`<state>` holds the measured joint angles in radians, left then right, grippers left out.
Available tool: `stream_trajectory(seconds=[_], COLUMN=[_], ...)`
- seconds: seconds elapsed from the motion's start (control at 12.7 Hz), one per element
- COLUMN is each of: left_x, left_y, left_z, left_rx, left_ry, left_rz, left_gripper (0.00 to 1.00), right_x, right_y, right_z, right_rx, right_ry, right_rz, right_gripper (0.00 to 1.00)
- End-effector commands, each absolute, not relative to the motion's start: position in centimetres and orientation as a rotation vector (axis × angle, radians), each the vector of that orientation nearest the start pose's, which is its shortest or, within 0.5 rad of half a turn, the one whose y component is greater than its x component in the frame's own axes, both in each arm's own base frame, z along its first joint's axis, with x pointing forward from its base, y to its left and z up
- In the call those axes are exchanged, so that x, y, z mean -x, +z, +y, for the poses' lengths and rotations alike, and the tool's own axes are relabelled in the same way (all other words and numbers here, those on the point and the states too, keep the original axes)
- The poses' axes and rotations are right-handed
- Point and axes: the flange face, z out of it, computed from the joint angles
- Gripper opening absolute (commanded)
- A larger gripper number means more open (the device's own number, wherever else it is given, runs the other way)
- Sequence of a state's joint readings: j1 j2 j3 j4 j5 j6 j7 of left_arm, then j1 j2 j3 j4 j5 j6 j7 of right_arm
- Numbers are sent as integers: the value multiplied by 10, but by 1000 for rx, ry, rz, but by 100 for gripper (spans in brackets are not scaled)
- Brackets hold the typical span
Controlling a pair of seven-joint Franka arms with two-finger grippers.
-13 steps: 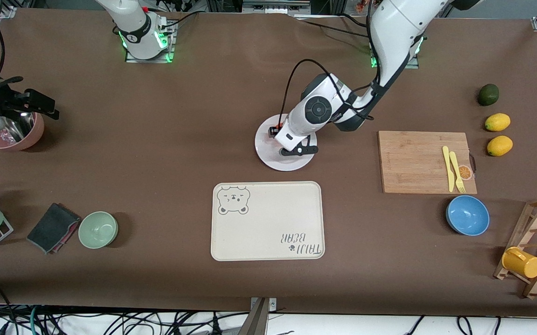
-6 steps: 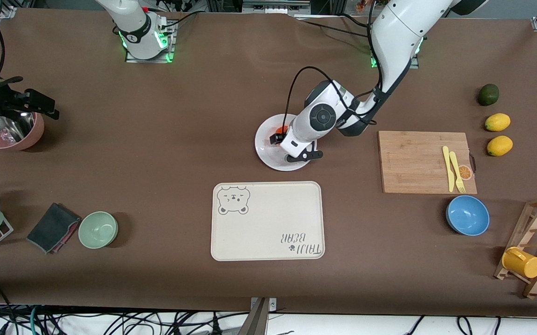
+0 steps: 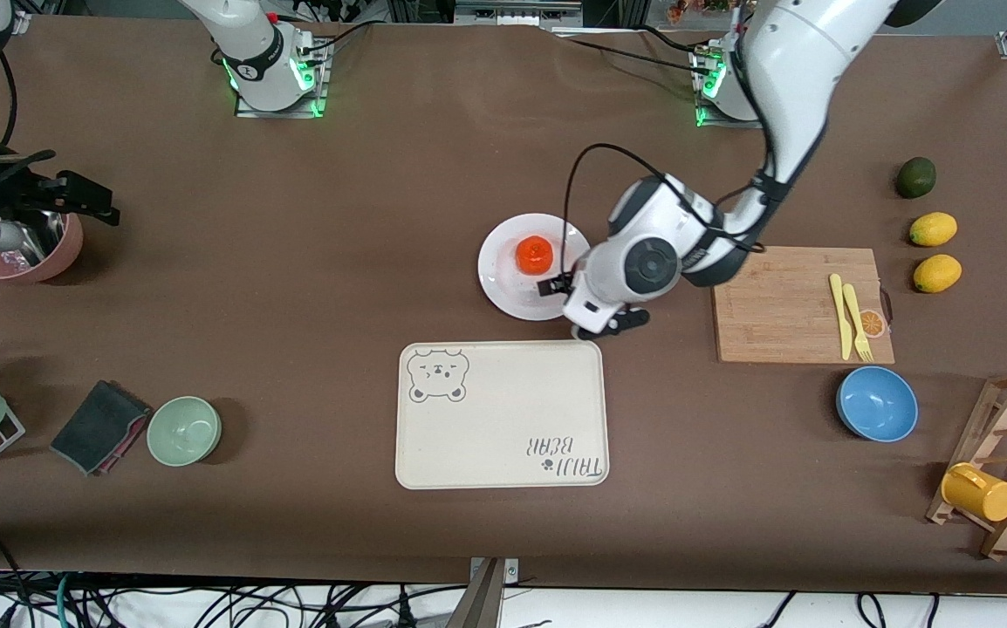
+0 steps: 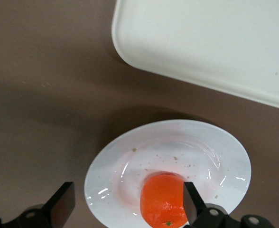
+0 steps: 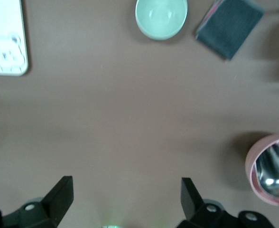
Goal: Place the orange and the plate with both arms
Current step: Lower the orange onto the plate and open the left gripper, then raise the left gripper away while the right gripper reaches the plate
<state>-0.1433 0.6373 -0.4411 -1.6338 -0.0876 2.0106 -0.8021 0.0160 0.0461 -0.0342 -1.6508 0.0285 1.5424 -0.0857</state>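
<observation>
The orange point(image 3: 534, 254) sits free on the white plate point(image 3: 503, 292), which lies mid-table, farther from the front camera than the cream tray. In the left wrist view the orange point(image 4: 164, 202) lies near one black fingertip point(image 4: 189, 205), with the plate's rim point(image 4: 106, 164) below the jaws. My left gripper point(image 3: 584, 305) hangs open over the plate's edge on the cutting-board side, holding nothing. My right gripper point(image 5: 126, 197) waits open over bare table beside the pink bowl point(image 5: 265, 173), at the right arm's end.
The bear-print tray point(image 3: 502, 414) lies just nearer than the plate. A cutting board point(image 3: 774, 305) with yellow cutlery, a blue bowl point(image 3: 877, 403), two lemons point(image 3: 933, 229) and a dark green fruit point(image 3: 915, 177) are toward the left arm's end. A green bowl point(image 3: 184, 429) and dark cloth point(image 3: 99, 426) are toward the right arm's end.
My left gripper opened, let go of the orange on the plate, and drew away toward the cutting board. The right arm stayed nearly still.
</observation>
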Motion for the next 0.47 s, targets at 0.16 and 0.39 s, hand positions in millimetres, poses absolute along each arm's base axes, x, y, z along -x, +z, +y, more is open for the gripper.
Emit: stream_trajectory(seconds=[0.16, 0.39], left_x=[-632, -659], left_y=[294, 294], left_z=[-214, -117], left_rx=[3086, 3084], left_ry=[541, 457], left_rz=[-410, -205], left_gripper=[100, 100], right_x=[-570, -562], right_y=[491, 415], right_z=[20, 54], right_rx=[2988, 2715], right_ry=[513, 680], right_rz=[-128, -65], right_gripper=[100, 100])
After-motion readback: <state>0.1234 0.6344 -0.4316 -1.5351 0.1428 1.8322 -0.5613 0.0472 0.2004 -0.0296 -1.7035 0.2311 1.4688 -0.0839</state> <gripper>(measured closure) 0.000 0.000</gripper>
